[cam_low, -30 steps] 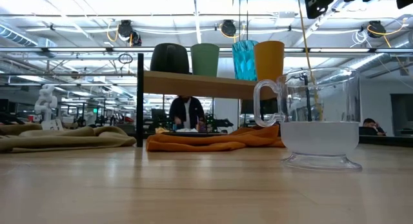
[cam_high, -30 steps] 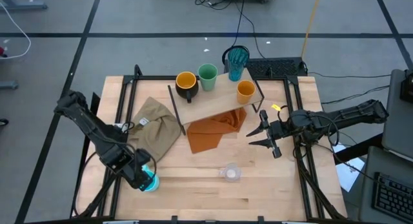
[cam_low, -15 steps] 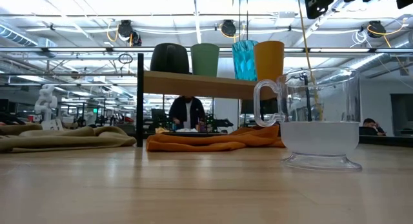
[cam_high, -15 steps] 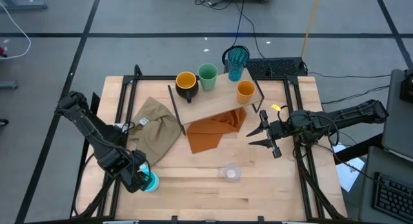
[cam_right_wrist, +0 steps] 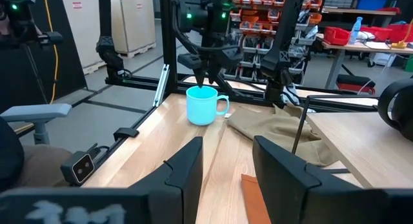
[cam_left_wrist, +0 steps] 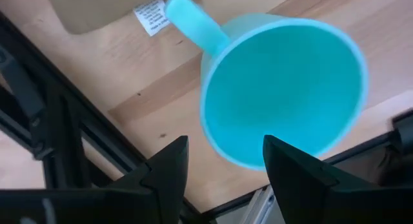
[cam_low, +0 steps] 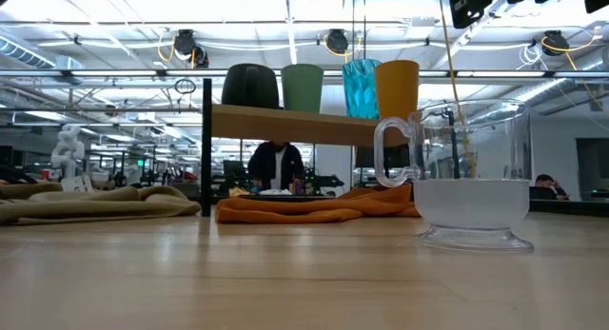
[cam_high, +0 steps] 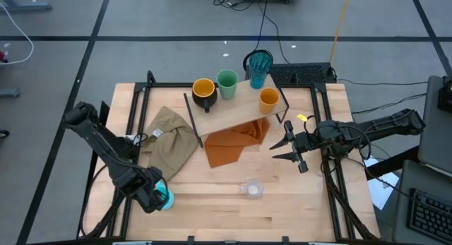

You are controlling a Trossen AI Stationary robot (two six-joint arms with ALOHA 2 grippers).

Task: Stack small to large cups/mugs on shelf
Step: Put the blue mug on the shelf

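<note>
Left gripper (cam_high: pixel 157 198): at the table's near-left corner, directly over the bright blue handled mug (cam_high: pixel 164 198); in its wrist view the two fingers (cam_left_wrist: pixel 169 166) stand spread on either side of the mug's rim, not yet pinching it. The mug rests on the tabletop, handle toward the tan cloth.

Clear glass mug (cam_high: pixel 251 190): standing on the table (cam_high: pixel 212 210) near its front edge, a little right of centre, well apart from both grippers; no arm is at it.

Tan cloth (cam_high: pixel 168 142): bunched on the table's left half, between the blue mug and the shelf.

Right gripper (cam_high: pixel 287 152): hovering over the table's right side, just off the shelf's near-right corner, fingers parted with nothing between them; it looks to be waiting.

Orange cloth (cam_high: pixel 233 142): lying under and just in front of the shelf.

Shelf (cam_high: pixel 229 111): toward the table's back edge, carrying four vessels.

Orange cup (cam_high: pixel 268 99): near the shelf's right end.

Black mug (cam_high: pixel 203 92): yellow-orange inside, at the shelf's left end.

Green cup (cam_high: pixel 227 83): just right of the black mug.

Teal ribbed tumbler (cam_high: pixel 259 67): at the shelf's back-right corner.

Done so far: four of six vessels stand on the shelf, side by side, none nested.

Left to do: as I judge it, grip the blue mug and carry it up, then fetch the glass mug; size ordering may need adjusting.
</note>
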